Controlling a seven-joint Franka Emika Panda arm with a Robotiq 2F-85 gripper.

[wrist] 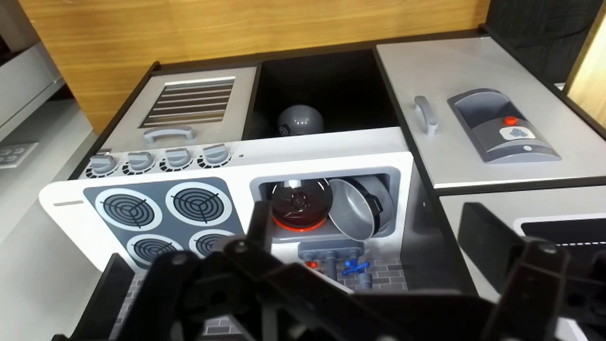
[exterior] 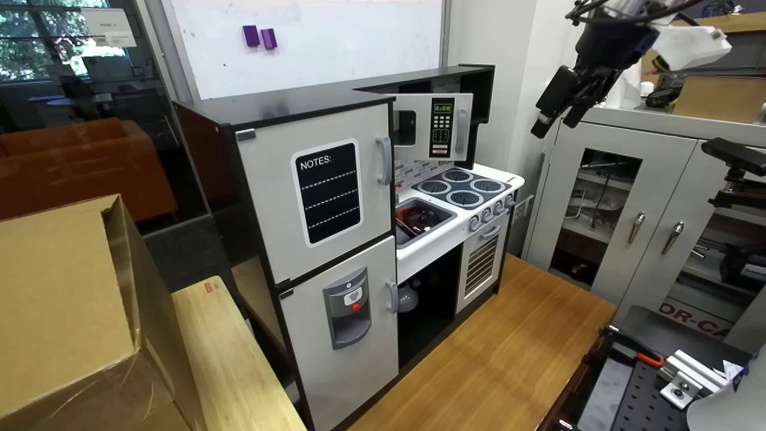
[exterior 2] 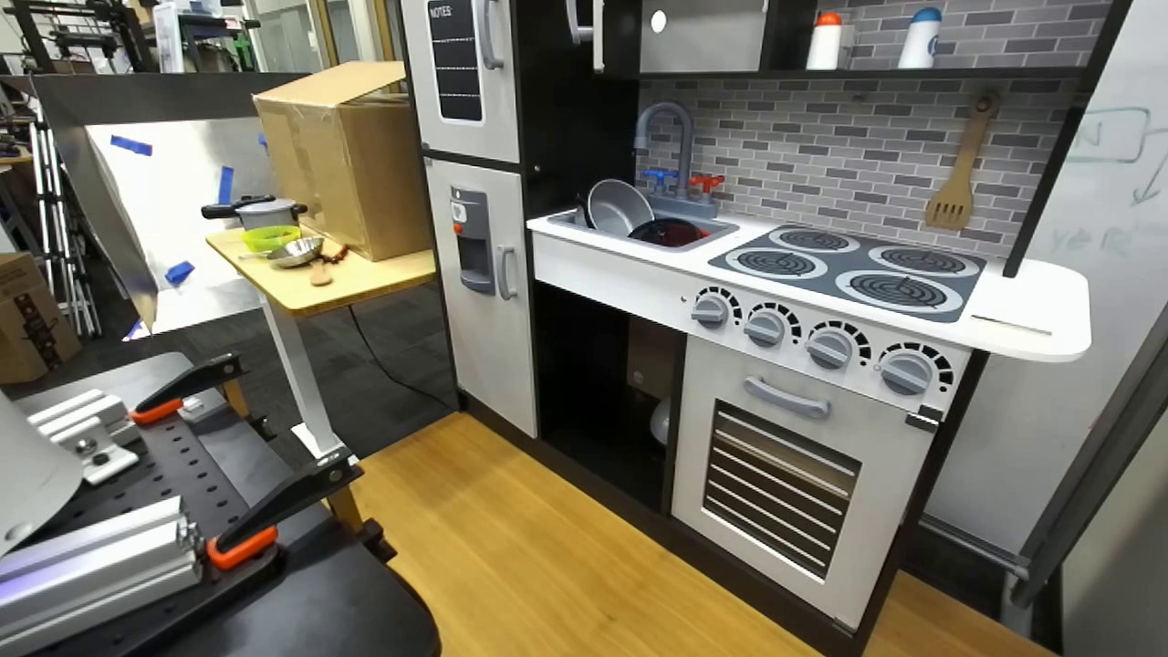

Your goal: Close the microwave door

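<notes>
The white microwave door (exterior: 422,127), with a dark window, a keypad and a grey handle (exterior: 462,130), stands swung open from the upper cabinet in an exterior view. The fridge's edge hides part of its window. In an exterior view its lower end (exterior 2: 599,41) shows nearly edge-on at the top, cut off by the frame. My gripper (exterior: 556,123) is open and empty, in the air to the right of the door and apart from it. In the wrist view the gripper's fingers (wrist: 367,210) are wide apart; I cannot make out the door there.
The toy fridge (exterior: 335,197) stands beside the door. Below are the stove top (exterior: 464,187) and a sink (wrist: 397,180) holding pans. A faucet (exterior 2: 683,146) rises behind the sink. A grey metal cabinet (exterior: 646,179) stands behind my gripper. A cardboard box (exterior: 66,299) is at the left.
</notes>
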